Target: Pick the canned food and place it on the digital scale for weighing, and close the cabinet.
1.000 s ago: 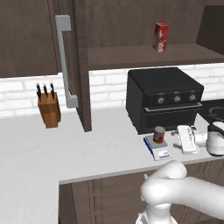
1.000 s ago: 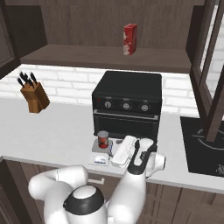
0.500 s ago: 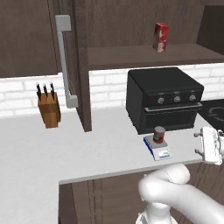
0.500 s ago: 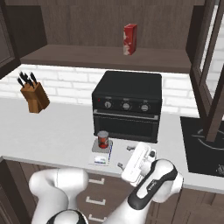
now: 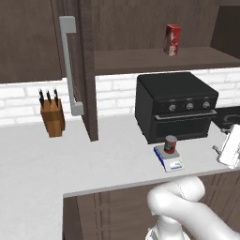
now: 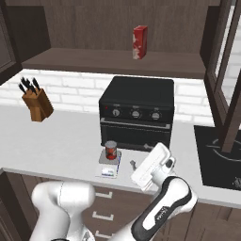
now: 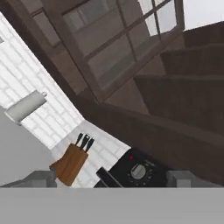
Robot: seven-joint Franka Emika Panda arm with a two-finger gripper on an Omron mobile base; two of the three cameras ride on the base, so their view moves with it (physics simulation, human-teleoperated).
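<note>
Can (image 5: 171, 144) sits on scale (image 5: 168, 158), front of oven (image 5: 176, 105). Claw (image 6: 151, 165) open, empty, right of can. Cabinet door (image 5: 80, 70) open, far left of oven, long side up-down.

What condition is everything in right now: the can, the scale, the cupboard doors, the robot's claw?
canned food: upright on the scale
digital scale: flat on counter, loaded
cabinet: doors open
gripper: open, empty, right of the scale
oven: door shut
red-and-white box: upright on cabinet shelf
</note>
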